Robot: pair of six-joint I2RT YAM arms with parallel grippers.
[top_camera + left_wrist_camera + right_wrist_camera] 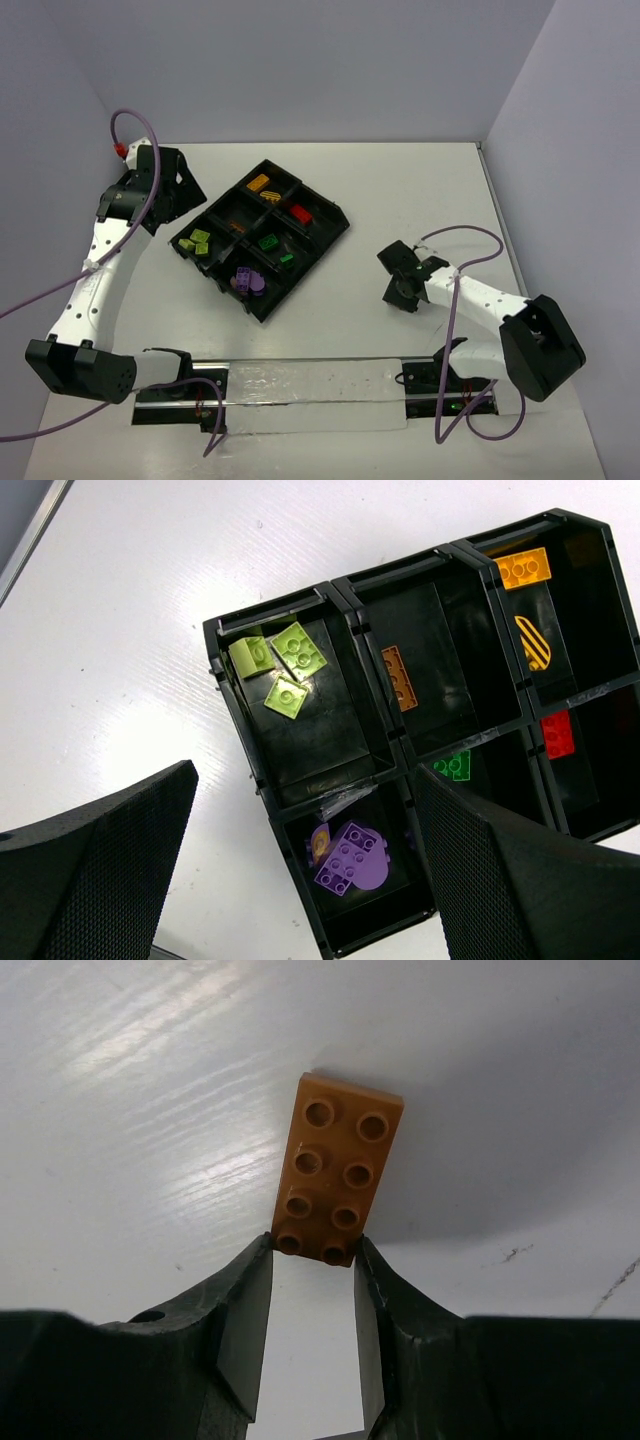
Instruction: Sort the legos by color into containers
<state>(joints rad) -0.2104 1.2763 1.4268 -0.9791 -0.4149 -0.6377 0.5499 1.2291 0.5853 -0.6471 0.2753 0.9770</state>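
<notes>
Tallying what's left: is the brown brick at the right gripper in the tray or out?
Out. The right gripper pinches one end of the brown brick, with only white table around it.

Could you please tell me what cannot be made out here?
Top view: the brown brick, hidden under the right gripper.
Left wrist: the right-hand compartments of the tray, cut by the frame edge and the left gripper.

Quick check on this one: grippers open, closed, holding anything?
Left gripper: open, empty, over the black tray.
Right gripper: closed on one end of the brown brick.
</notes>
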